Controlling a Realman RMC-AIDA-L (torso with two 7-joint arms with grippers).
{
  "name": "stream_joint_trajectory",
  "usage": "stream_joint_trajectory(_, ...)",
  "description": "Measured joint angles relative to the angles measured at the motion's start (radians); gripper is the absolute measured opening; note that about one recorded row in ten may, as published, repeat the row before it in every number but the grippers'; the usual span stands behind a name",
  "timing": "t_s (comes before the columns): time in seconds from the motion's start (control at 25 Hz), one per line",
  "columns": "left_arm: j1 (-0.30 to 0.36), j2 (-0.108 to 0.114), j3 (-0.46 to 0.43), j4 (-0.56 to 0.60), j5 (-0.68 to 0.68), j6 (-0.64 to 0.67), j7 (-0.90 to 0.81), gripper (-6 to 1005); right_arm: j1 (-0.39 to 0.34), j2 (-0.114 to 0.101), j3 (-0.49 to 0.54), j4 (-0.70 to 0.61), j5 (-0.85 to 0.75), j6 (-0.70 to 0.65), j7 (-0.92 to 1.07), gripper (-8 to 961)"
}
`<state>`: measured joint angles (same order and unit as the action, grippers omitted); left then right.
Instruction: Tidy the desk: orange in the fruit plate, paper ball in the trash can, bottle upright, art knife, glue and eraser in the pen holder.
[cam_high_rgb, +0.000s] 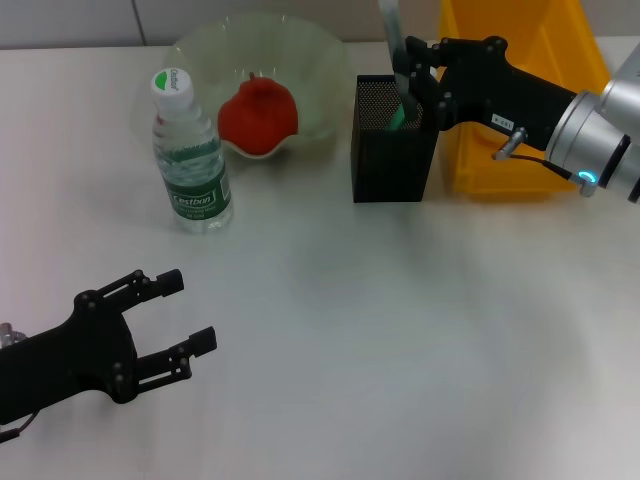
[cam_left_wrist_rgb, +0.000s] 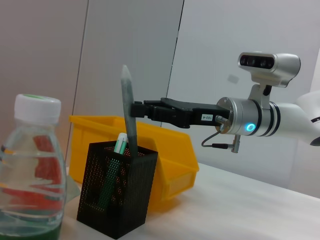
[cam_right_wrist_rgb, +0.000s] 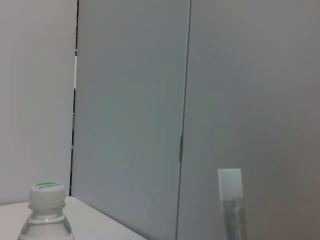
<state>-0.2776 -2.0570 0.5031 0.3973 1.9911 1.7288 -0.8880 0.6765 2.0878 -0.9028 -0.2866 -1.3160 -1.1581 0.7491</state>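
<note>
Toward the desk's (cam_high_rgb: 400, 340) far edge, the right gripper (cam_high_rgb: 408, 78) pinches the art knife (cam_left_wrist_rgb: 130, 117) upright in the mesh pen holder (cam_high_rgb: 392, 150) beside a green glue stick (cam_left_wrist_rgb: 114, 170), while the left gripper (cam_high_rgb: 185, 320) hangs spread and empty near the front-left corner.

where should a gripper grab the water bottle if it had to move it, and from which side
Grip the water bottle around its clear ribbed body, at or just above the green label, coming in level from the front, the robot's own side. It stands upright, so a side grasp fits best. The fruit plate sits close behind and the pen holder to its right, leaving the front open, likely easiest for the left gripper.
</note>
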Motion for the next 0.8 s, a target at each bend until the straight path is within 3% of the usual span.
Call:
stream_joint_trajectory(0.24,0.000,0.000,-0.002,-0.002,0.000,0.000,0.000,811,-0.003,0.000,-0.002,0.000,0.000,0.000,-0.023,117)
stream_joint_trajectory(0.8,0.000,0.000,-0.003,-0.003,0.000,-0.001,0.005,811,-0.018,0.000,0.000,-0.001,0.042,-0.003,-0.043,446)
